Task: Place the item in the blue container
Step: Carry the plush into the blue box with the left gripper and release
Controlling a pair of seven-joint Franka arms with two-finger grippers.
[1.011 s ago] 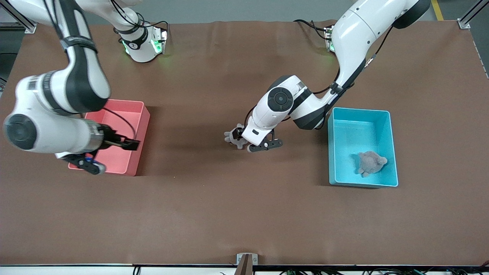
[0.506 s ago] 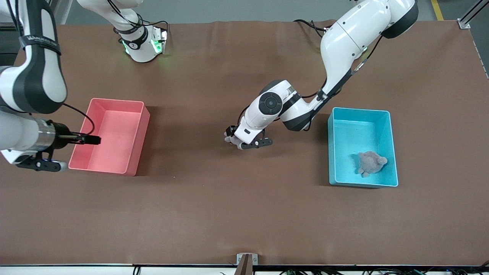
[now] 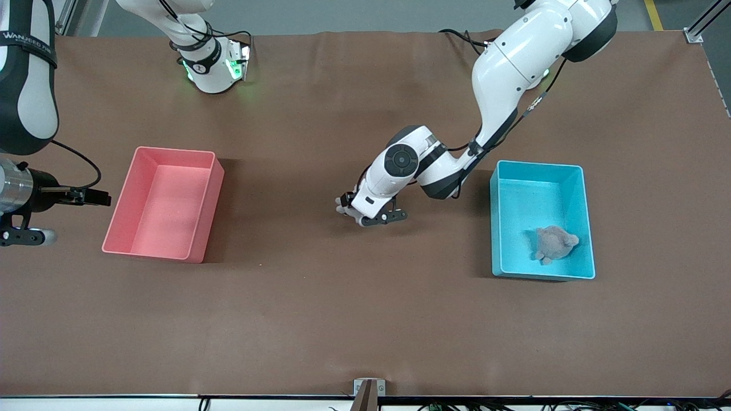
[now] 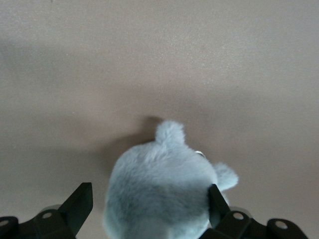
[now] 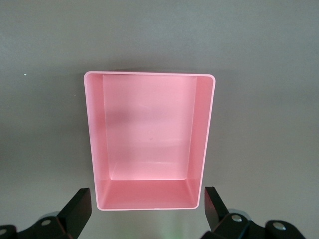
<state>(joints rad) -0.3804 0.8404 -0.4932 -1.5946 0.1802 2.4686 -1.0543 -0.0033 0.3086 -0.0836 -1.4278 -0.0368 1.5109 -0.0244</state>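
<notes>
The blue container (image 3: 585,220) stands toward the left arm's end of the table, with a grey plush toy (image 3: 554,242) lying inside it. A second grey plush toy (image 4: 159,189) lies on the brown mat near the table's middle. My left gripper (image 3: 365,212) is down over this toy, open, with a finger on either side of it (image 4: 148,199). One finger touches the fur and the other stands a little off. My right gripper (image 3: 20,231) hangs open and empty, high over the mat beside the pink bin (image 3: 163,202).
The pink bin (image 5: 149,142) is empty and stands toward the right arm's end of the table. Bare brown mat (image 3: 342,319) stretches between the two bins and down to the edge nearest the front camera.
The right arm has drawn back from over the pink bin toward its end of the table. The left gripper has shifted over the plush toy, which now shows less from the front.
</notes>
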